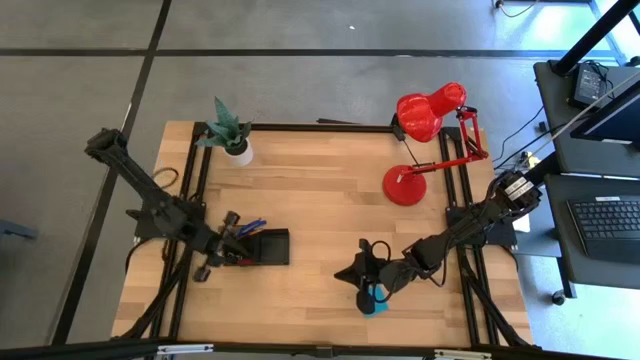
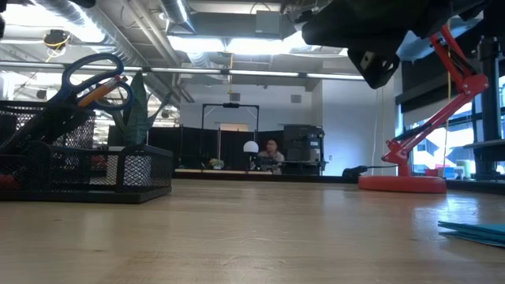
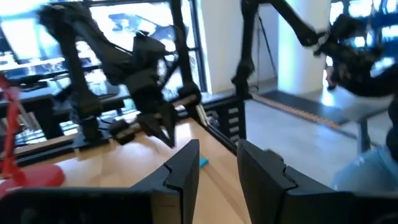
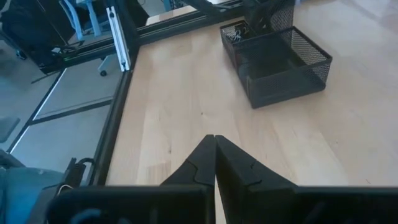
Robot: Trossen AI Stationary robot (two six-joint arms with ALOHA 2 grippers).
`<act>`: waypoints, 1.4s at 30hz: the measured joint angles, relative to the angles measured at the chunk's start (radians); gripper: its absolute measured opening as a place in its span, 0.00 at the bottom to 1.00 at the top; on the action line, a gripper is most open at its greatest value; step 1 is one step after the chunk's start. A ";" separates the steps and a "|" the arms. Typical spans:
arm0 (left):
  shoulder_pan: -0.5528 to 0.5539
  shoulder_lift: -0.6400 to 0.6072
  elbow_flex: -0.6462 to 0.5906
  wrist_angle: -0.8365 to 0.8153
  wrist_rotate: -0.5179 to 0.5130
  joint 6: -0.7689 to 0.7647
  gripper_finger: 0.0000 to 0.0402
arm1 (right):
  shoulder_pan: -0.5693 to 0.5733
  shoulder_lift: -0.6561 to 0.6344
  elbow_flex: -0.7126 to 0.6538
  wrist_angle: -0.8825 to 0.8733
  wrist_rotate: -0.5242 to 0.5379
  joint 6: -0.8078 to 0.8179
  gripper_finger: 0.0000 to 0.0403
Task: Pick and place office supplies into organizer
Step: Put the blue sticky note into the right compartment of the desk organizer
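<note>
Organizer is seen on the table's left side, just beside the left gripper, whose fingers are parted and empty; right gripper, pinched shut, is held well apart, above the sticky-note pad.

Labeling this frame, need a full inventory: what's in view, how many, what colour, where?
organizer: 1, black mesh, left-centre of table, front compartment looks empty in right wrist view
scissors: 1, blue handles, standing in organizer
pencil: at least 1, orange, in organizer beside scissors
sticky-note pad: 1, blue, flat on table near front edge, under right gripper
desk lamp: 1, red, back right of table
potted plant: 1, green in white pot, back left
table: 1, light wood
person: 1, far back in room
left gripper: fingers apart, empty, by organizer
right gripper: shut, empty, above pad
</note>
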 joint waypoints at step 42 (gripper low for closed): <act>0.184 1.450 1.097 -0.124 -0.191 -0.292 0.25 | 0.362 0.053 0.367 -0.961 0.038 0.533 0.01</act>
